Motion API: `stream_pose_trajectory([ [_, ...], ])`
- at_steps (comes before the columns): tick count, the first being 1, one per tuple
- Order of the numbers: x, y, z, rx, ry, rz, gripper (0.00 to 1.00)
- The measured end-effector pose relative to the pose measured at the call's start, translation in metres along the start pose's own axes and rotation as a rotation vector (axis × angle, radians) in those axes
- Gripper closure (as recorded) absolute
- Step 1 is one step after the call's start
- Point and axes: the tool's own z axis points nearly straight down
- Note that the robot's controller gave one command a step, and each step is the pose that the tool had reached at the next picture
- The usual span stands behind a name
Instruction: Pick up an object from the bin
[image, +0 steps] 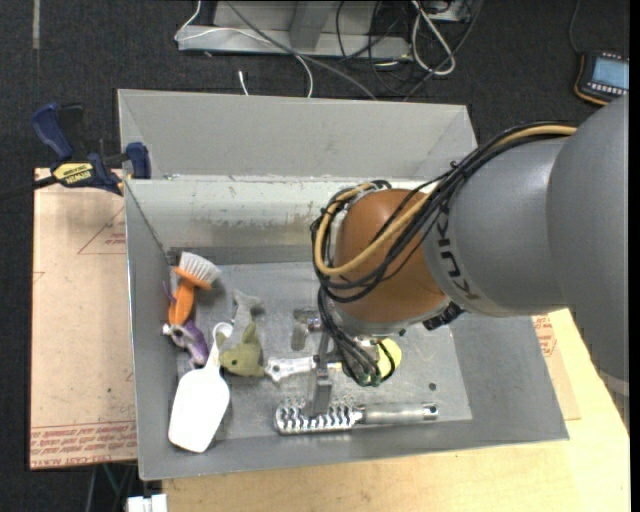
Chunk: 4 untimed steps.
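gripper (322, 382) position: low in the front middle of the bin (450, 400), beneath the orange wrist cover (385, 260) and its cable loops. open or closed state: cannot be told, as the wrist and cables mask the tip. nearest thing: hairbrush (318, 419) with a black-and-white bristled head and a clear handle, lying flat along the front of the bin floor, head to the left, handle running right. the gripper tip stands directly above the brush head; contact cannot be confirmed. yellow object (388, 358): just right of the gripper, partly hidden by cables. small pale piece (283, 370): just left of it. olive soft toy (241, 356), white scoop (199, 410), purple item (192, 342) and orange-handled brush (186, 288): grouped at the left side, apart from the gripper.
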Motion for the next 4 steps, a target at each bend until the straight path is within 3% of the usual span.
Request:
stream_pose_trajectory([
  [1,-0.002,-0.001,-0.003,-0.001,-0.007,0.003,0.00],
  [2,0.020,-0.041,0.054,-0.003,-0.021,-0.101,0.00],
  [3,0.018,-0.063,0.055,-0.005,-0.024,-0.091,0.00],
  [4,0.021,-0.036,0.054,-0.004,-0.045,-0.248,0.00],
])
